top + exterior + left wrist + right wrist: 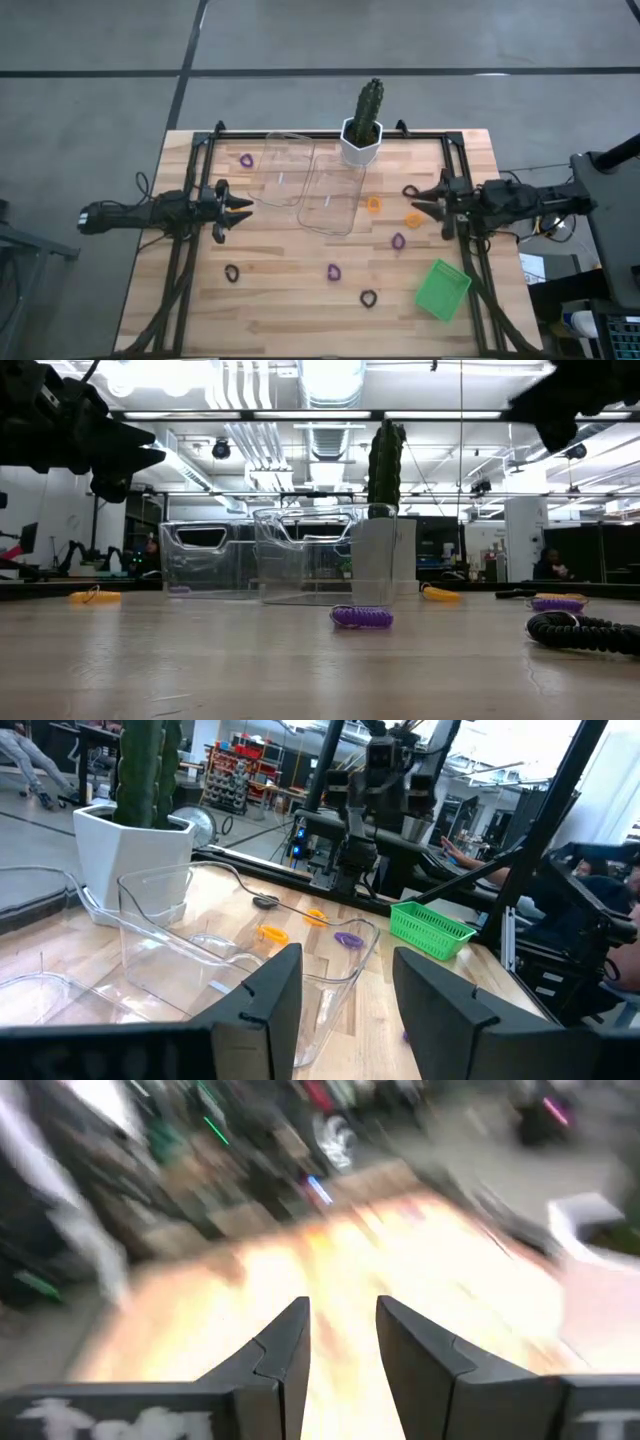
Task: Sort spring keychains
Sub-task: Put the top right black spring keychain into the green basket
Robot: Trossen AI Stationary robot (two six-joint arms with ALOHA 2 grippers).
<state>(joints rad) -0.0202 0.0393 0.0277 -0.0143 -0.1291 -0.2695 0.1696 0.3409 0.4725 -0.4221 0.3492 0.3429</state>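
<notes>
The right gripper (432,207), fingers apart and empty, sat nearest the black spring keychain (410,191), just ahead of its fingertips; the left gripper (236,211) likewise gaped, farther off.

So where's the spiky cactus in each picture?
High view: cactus at the table's far edge, middle.
Low view: cactus center, behind the clear bins.
Left wrist view: cactus upper left, beside the bins.
Right wrist view: too blurred to tell.
Shared landmark: the clear bins.
</notes>
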